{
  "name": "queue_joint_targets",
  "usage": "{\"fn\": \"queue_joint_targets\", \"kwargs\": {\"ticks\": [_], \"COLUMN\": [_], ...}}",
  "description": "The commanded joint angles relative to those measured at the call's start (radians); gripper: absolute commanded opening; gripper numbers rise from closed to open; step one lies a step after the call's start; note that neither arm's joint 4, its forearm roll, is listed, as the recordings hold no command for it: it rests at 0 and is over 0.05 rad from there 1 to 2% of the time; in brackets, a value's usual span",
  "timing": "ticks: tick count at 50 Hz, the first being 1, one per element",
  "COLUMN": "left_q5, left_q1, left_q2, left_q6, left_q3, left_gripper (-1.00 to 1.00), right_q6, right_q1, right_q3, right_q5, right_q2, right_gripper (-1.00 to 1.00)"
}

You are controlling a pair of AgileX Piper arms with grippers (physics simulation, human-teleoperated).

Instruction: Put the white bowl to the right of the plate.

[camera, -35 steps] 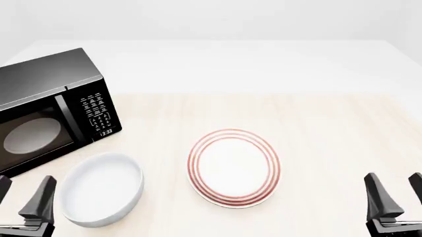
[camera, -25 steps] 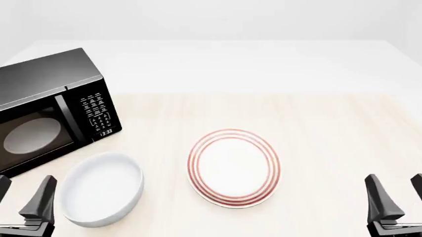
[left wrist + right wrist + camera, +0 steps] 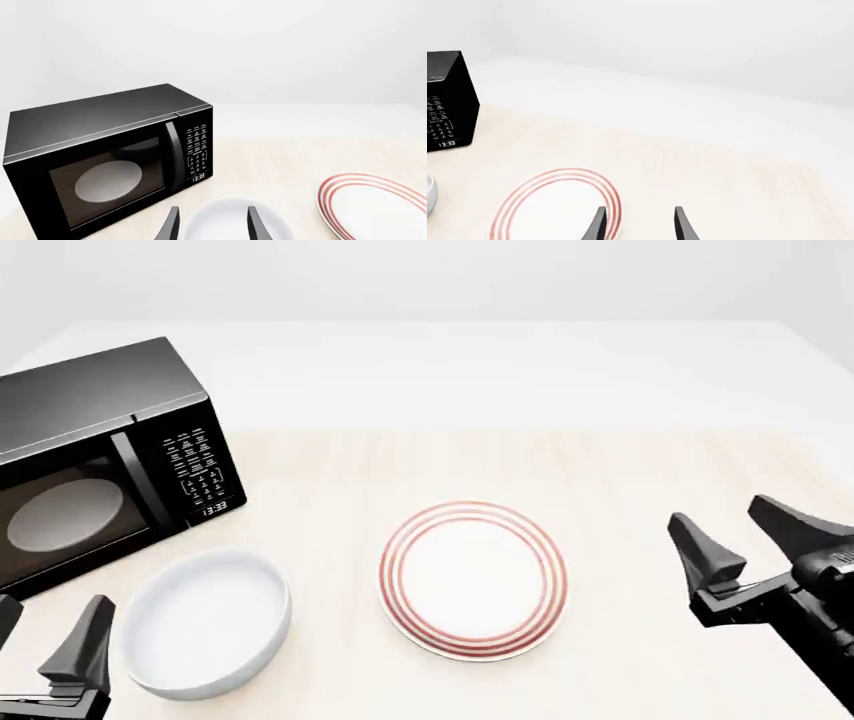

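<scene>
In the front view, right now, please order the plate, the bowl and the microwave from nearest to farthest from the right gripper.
1. Plate, just left of the right gripper, mid-table.
2. Bowl, beyond the plate, near left.
3. Microwave, far left.

From where I stand, the microwave (image 3: 100,465) at ten o'clock runs off the front view's left edge, so its door handle side is all I get. The left gripper (image 3: 47,645) at seven o'clock is clipped by the corner; one finger shows whole, the other barely. The right arm (image 3: 814,610) at four o'clock leaves by the right edge. In the left wrist view the white bowl (image 3: 230,220) is cut by the lower edge and partly behind the fingers (image 3: 168,227), and the plate (image 3: 373,205) is cropped too. The right wrist view catches only a sliver of that bowl (image 3: 430,192) and the microwave's keypad end (image 3: 447,100).
</scene>
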State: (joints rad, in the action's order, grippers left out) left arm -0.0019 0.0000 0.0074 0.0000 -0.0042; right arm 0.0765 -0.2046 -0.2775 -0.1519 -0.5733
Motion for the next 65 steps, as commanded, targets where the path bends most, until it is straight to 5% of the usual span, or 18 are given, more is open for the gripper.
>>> {"fn": "queue_joint_targets", "kwargs": {"ticks": [1, 13, 15, 35, 65], "left_q5": [0.000, 0.000, 0.000, 0.000, 0.000], "left_q1": [0.000, 0.000, 0.000, 0.000, 0.000], "left_q2": [0.000, 0.000, 0.000, 0.000, 0.000], "left_q6": [0.000, 0.000, 0.000, 0.000, 0.000], "left_q3": [0.000, 0.000, 0.000, 0.000, 0.000], "left_gripper": [1.00, 1.00, 1.00, 1.00, 1.00], "right_q6": [0.020, 0.027, 0.074, 0.022, -0.003], "right_q1": [-0.138, -0.279, -0.299, -0.492, -0.683], "right_q3": [-0.211, -0.452, -0.495, -0.825, -1.163], "right_q5": [-0.025, 0.033, 0.037, 0.131, 0.297], "right_q2": [-0.327, -0.558, -0.611, -0.986, -1.302], "right_gripper": [1.00, 1.00, 1.00, 1.00, 1.00]}}
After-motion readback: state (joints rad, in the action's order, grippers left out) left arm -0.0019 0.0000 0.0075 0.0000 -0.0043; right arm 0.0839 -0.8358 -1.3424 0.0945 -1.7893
